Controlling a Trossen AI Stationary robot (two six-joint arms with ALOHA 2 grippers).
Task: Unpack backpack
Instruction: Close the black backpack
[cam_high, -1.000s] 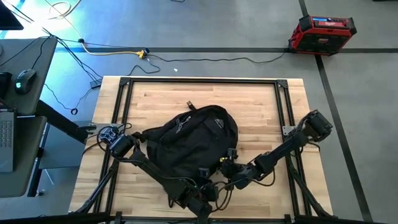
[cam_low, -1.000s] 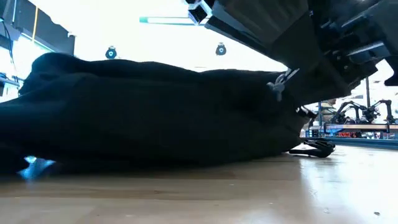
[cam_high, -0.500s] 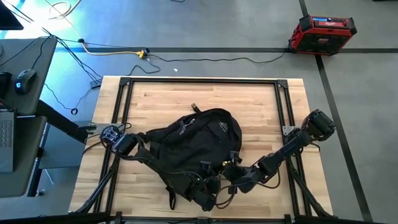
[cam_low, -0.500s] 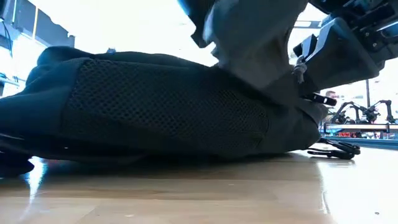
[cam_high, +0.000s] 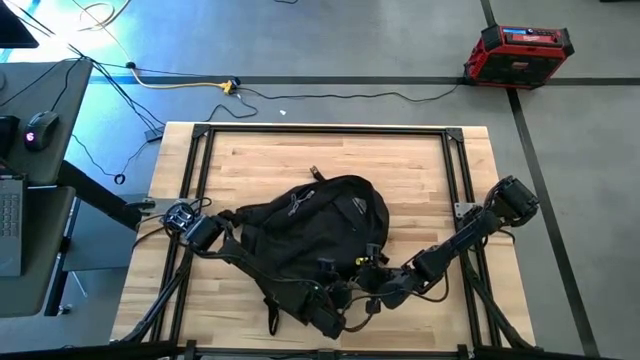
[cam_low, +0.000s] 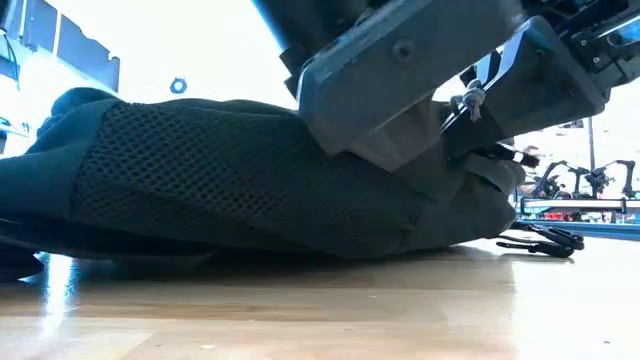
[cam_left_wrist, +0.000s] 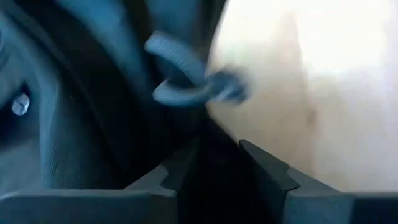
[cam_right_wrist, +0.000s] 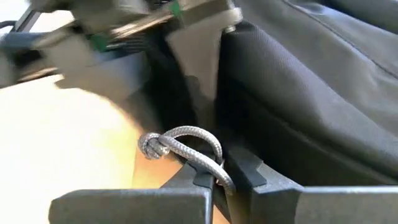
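Observation:
The black backpack (cam_high: 310, 225) lies on the wooden table (cam_high: 260, 160), its mesh back (cam_low: 220, 180) turned to the near edge. A grey cord zipper pull (cam_right_wrist: 186, 140) sticks out at its near right end. My right gripper (cam_right_wrist: 217, 177) is there, shut on the pull (cam_high: 368, 283). My left gripper (cam_left_wrist: 208, 168) reaches round the backpack's near side (cam_high: 340, 308) and stands open, slanting down, just short of the same pull (cam_left_wrist: 186, 81). A dark fold of the backpack lies between its fingers. My right gripper pinches the grey cord loop of the zipper pull (cam_right_wrist: 214, 163) between its two fingertips, coming slanting down from the table's right. The knotted end (cam_right_wrist: 149, 146) sticks out past the fingers, clear of the table. My left gripper: I cannot tell whether its fingers (cam_right_wrist: 193, 62) touch the backpack's fabric.
A loose black strap (cam_low: 540, 240) trails on the table to the right of the backpack, another (cam_high: 272, 318) near the front edge. Black frame rails (cam_high: 455, 180) run along the table's sides. A red case (cam_high: 517, 52) stands on the floor beyond the table.
My left gripper has come down and toward my right gripper and the zipper pull, tipping further downward. The backpack has shifted a little toward the far right, and its near side has turned so that the mesh back faces the near edge. My right gripper has kept its hold.

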